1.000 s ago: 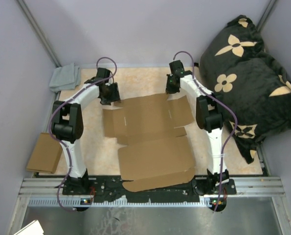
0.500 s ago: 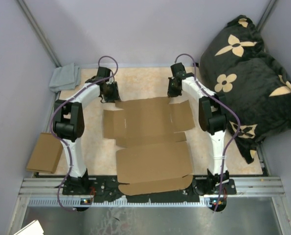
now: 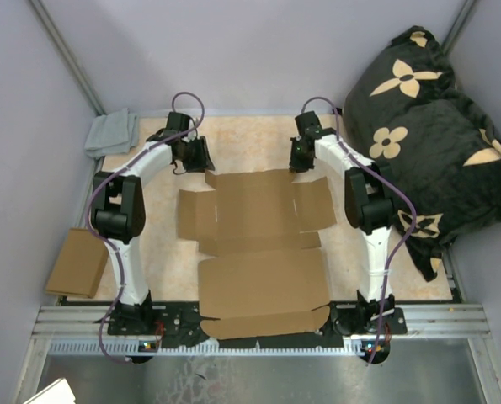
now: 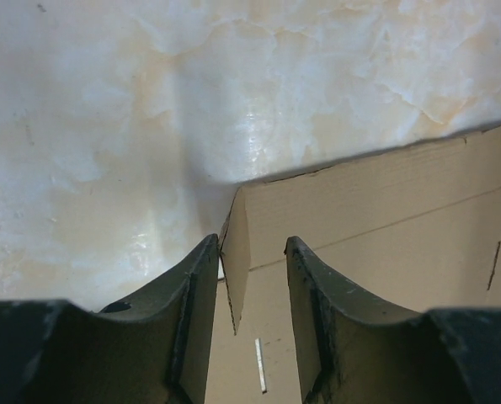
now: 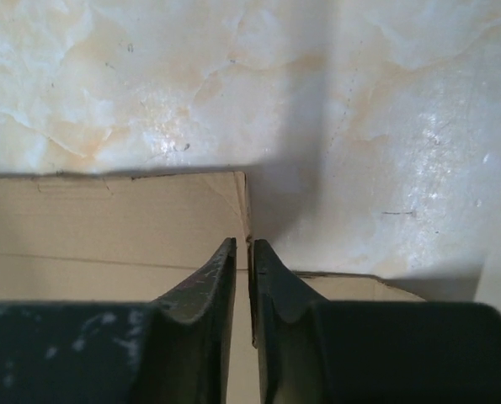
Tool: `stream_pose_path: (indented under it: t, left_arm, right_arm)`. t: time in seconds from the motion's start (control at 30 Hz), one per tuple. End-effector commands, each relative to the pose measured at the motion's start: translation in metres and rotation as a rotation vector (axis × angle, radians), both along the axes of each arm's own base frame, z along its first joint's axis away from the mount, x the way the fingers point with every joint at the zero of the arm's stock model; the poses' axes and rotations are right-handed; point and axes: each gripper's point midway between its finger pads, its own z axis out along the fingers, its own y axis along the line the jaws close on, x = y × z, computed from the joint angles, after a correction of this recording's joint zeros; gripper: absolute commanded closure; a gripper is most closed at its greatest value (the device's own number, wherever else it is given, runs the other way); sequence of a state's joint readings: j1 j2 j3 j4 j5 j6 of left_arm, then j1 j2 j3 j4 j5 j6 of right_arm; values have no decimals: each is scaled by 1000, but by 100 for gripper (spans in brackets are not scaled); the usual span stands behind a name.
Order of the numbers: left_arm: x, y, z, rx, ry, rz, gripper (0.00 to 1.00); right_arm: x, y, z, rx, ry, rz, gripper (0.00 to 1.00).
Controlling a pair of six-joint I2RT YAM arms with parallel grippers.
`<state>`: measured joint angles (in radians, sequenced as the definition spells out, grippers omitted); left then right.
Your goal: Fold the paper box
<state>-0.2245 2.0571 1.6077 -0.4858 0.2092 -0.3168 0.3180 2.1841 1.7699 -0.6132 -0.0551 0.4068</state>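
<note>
The paper box (image 3: 263, 273) lies unfolded and nearly flat in the middle of the table, with its far panel between the two arms. My left gripper (image 3: 196, 155) is at the far left corner of the box. In the left wrist view it (image 4: 252, 244) is open, and an upright corner flap (image 4: 236, 261) stands between the jaws, close to the left finger. My right gripper (image 3: 301, 157) is at the far right corner. In the right wrist view it (image 5: 242, 244) is shut on a thin upright edge of the box (image 5: 107, 219).
A smaller plain cardboard rectangle (image 3: 76, 263) lies off the table's left edge. A grey cloth (image 3: 111, 133) sits at the back left corner. A big black flowered pillow (image 3: 427, 126) leans along the right side. A metal rail (image 3: 258, 332) runs along the near edge.
The box has turned squarer to the table and its near panel has settled flatter. The left gripper has shifted slightly toward the far edge and the right one slightly toward the near edge, with the box's far corners.
</note>
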Motion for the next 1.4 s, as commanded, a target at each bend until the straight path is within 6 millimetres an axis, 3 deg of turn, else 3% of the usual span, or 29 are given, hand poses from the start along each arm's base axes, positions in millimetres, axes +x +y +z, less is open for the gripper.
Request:
stream_pose_path:
  t: [0.0, 0.17, 0.53, 1.03, 1.37]
  left_arm:
    - [8, -20, 17, -62, -50, -51, 56]
    - [8, -38, 15, -78, -41, -82, 56]
    - [8, -58, 4, -73, -8, -111, 56]
    - [8, -70, -32, -108, 67, -117, 56]
    - [37, -76, -37, -103, 46, -118, 56]
  right_arm:
    - [-2, 17, 44, 85, -75, 45, 77]
    - [-1, 28, 56, 114, -90, 81, 61]
    - [-1, 47, 70, 125, -104, 122, 52]
    - [-9, 68, 0, 123, 51, 149, 51]
    - [8, 74, -15, 109, 84, 129, 51]
